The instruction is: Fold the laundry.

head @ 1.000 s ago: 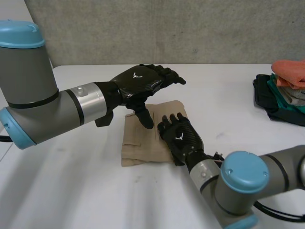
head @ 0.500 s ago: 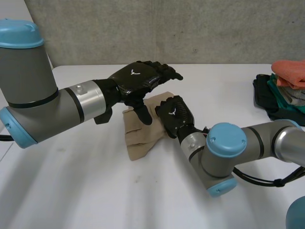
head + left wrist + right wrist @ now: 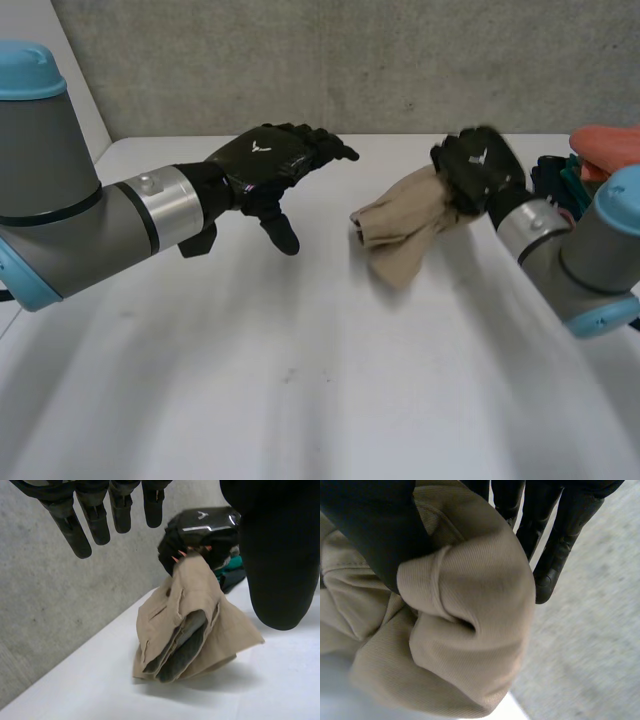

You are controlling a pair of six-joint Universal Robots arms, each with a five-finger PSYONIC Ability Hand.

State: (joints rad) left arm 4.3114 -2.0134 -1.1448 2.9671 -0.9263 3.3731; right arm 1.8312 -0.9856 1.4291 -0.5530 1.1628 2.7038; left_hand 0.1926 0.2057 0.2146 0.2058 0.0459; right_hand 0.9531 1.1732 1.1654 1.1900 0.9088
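Setting: white desk (image 3: 300, 380), bare in the foreground; grey concrete wall (image 3: 400, 60) at the back.
Left hand (image 3: 262, 160): hovers above the middle of the desk, fingers straight and spread, thumb hanging down, holding nothing. Judged to stand clear so the other arm can carry.
Folded garment (image 3: 400, 228): tan, thick cloth in several layers, a darker lining showing at the open end. It hangs by its upper edge between the two hands, lower end at or just above the desk; contact cannot be told.
Right hand (image 3: 478, 165): fingers and thumb curled tight round the bundle's top edge, a one-handed carry that keeps the folds together.
Clothes pile (image 3: 605, 142): orange, teal and black items stacked at the desk's far right edge, just beyond the carried bundle. Likely destination for the finished piece.
Task stage: folding of this item judged complete; setting down remains.
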